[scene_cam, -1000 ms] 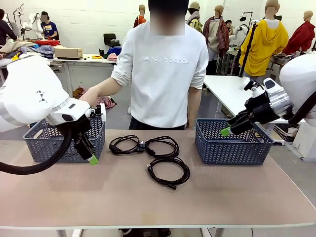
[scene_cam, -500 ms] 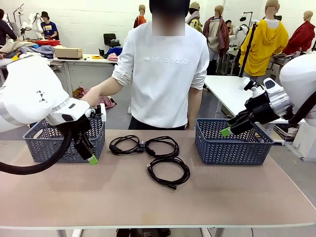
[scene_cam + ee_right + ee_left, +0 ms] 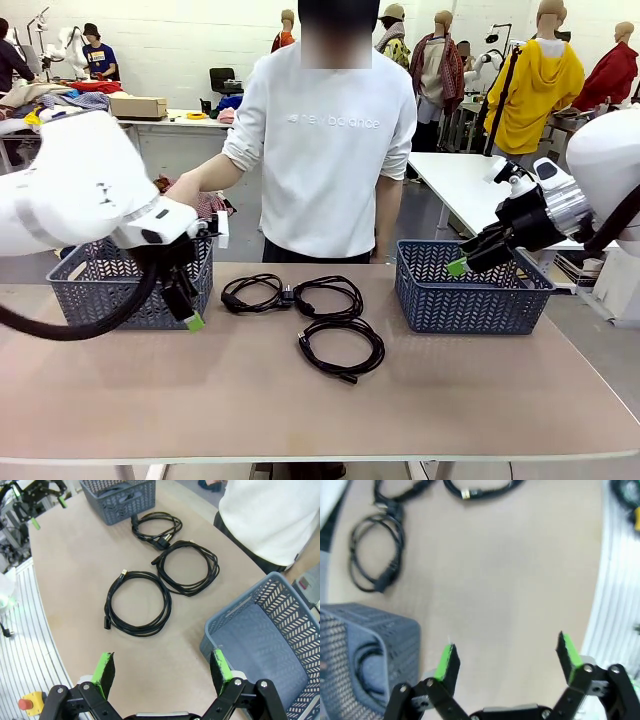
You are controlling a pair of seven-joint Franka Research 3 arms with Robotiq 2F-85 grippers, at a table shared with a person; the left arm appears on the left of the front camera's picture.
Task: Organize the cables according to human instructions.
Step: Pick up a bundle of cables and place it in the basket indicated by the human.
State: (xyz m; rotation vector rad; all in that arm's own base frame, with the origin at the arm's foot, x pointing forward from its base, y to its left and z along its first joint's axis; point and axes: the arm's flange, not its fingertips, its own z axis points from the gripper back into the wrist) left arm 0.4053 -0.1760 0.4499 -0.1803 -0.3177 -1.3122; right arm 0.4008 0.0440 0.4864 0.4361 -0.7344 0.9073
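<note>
Lying on the counter (image 3: 300, 420) near the middle of its far edge, 3 coiled cables (image 3: 342, 350) sit between 2 baskets. A 4th coil (image 3: 364, 654) lies inside the left basket (image 3: 90, 295). Left tool (image 3: 507, 655) hangs open and empty beside that basket; right tool (image 3: 162, 667) — open too — hovers by the right basket (image 3: 470, 300).

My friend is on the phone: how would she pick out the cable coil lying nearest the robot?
On the tan table, between the left basket and right basket, lie three black coiled cables. Two coils sit side by side toward the person; the nearest cable lies in front of them, closest to the robot's edge.
</note>
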